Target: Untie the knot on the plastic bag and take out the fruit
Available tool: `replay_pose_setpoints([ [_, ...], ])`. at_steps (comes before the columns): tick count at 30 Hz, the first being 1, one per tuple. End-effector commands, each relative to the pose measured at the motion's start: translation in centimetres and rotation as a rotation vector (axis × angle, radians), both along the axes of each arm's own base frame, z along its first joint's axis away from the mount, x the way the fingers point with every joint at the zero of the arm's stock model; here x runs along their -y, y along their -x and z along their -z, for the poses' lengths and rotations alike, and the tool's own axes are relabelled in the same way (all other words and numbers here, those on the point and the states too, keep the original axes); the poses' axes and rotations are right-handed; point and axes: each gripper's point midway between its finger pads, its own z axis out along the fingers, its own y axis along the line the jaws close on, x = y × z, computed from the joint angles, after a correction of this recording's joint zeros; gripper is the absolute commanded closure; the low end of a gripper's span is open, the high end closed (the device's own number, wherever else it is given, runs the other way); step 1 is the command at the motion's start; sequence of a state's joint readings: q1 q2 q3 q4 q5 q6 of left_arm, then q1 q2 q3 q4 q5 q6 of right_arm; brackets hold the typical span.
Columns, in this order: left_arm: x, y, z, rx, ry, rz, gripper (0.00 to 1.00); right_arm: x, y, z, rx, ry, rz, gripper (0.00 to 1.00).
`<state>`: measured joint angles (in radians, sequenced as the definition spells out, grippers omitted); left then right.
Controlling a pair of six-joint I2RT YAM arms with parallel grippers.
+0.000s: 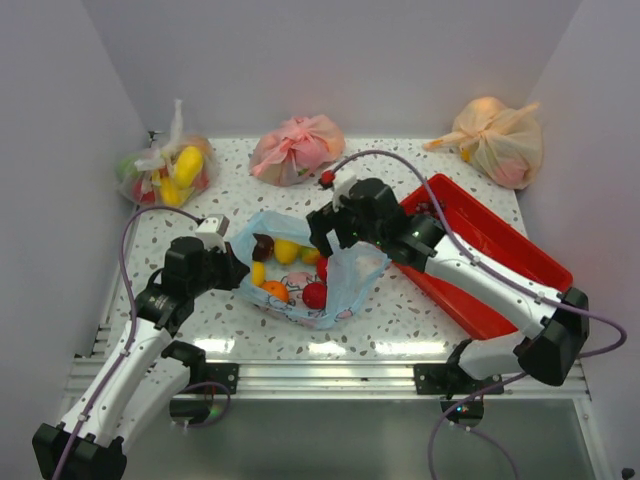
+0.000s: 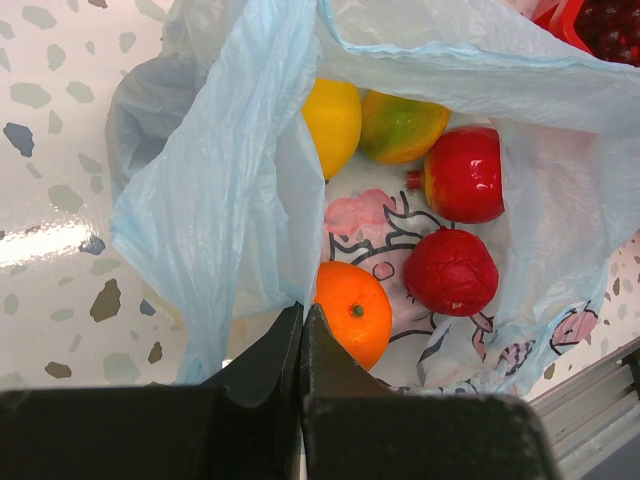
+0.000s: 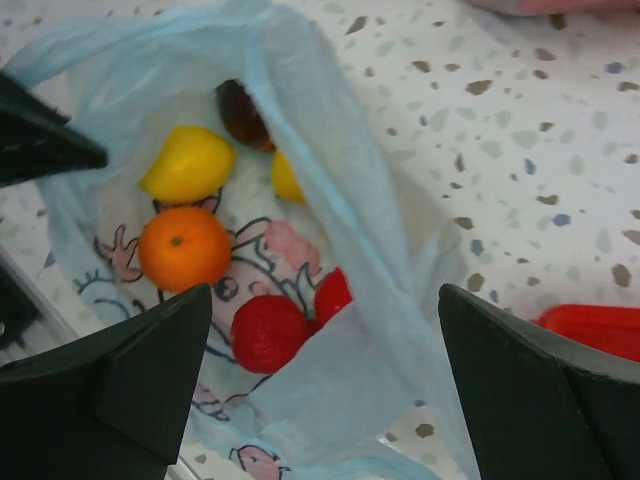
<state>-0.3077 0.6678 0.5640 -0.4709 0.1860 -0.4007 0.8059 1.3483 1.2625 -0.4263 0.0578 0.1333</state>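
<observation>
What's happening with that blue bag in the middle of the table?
The light blue plastic bag lies open, untied, with the fruit inside. The left claw is shut on the bag's left edge, holding the mouth apart. The right claw hangs wide open over the opening, holding nothing. A red bin stands to the right.

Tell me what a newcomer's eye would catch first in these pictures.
The light blue plastic bag lies open mid-table with bright fruit inside. The left pincer is shut on the bag's left edge, and the right pincer gapes wide above it. A red tray sits to the right.
</observation>
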Motion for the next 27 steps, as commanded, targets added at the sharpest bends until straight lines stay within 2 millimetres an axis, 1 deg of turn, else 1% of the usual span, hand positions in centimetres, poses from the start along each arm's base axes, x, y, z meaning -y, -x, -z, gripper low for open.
replay_pose_setpoints([
  [1,0.0,-0.8,-0.8,0.048,0.011,-0.005,1.00,-2.9,3.2,2.1,-0.005,0.102,-0.173,0.02],
  [2,0.0,-0.8,-0.8,0.048,0.009,-0.005,1.00,-4.0,4.3,3.8,-0.036,0.137,-0.216,0.03],
  [3,0.0,-0.8,-0.7,0.045,0.010,-0.005,1.00,-4.4,4.8,4.7,-0.051,0.154,-0.230,0.06],
  [4,0.1,-0.8,-0.8,0.046,0.009,-0.003,1.00,-5.0,5.9,5.8,-0.068,0.177,-0.258,0.10],
  [5,0.1,-0.8,-0.8,0.045,0.011,-0.004,1.00,-5.3,6.1,6.9,-0.083,0.192,-0.265,0.14],
  [7,0.1,-0.8,-0.7,0.044,0.010,-0.003,1.00,-5.8,6.6,8.5,-0.108,0.190,-0.261,0.22],
  [8,0.1,-0.8,-0.7,0.046,0.009,-0.003,1.00,-5.9,6.8,9.1,-0.124,0.192,-0.262,0.23],
  [9,0.0,-0.8,-0.8,0.046,0.009,-0.004,1.00,-6.1,7.1,10.3,-0.153,0.208,-0.260,0.23],
  [11,0.1,-0.8,-0.7,0.042,0.010,-0.004,1.00,-5.9,7.3,12.0,-0.189,0.244,-0.256,0.23],
  [12,0.1,-0.8,-0.7,0.042,0.010,-0.004,1.00,-5.8,7.4,13.2,-0.214,0.271,-0.254,0.23],
  [14,0.1,-0.8,-0.7,0.041,0.010,-0.004,1.00,-5.5,7.8,14.6,-0.255,0.307,-0.256,0.22],
  [15,0.1,-0.8,-0.6,0.040,0.011,-0.002,1.00,-5.4,8.1,15.8,-0.281,0.332,-0.259,0.22],
  [19,0.1,-0.8,-0.7,0.043,0.009,-0.001,1.00,-4.7,8.8,18.3,-0.341,0.386,-0.262,0.22],
  [22,0.1,-0.8,-0.7,0.043,0.009,-0.001,1.00,-4.3,8.8,19.7,-0.365,0.433,-0.255,0.23],
  [27,0.1,-0.8,-0.7,0.041,0.009,-0.001,1.00,-4.3,8.9,20.4,-0.382,0.462,-0.275,0.29],
])
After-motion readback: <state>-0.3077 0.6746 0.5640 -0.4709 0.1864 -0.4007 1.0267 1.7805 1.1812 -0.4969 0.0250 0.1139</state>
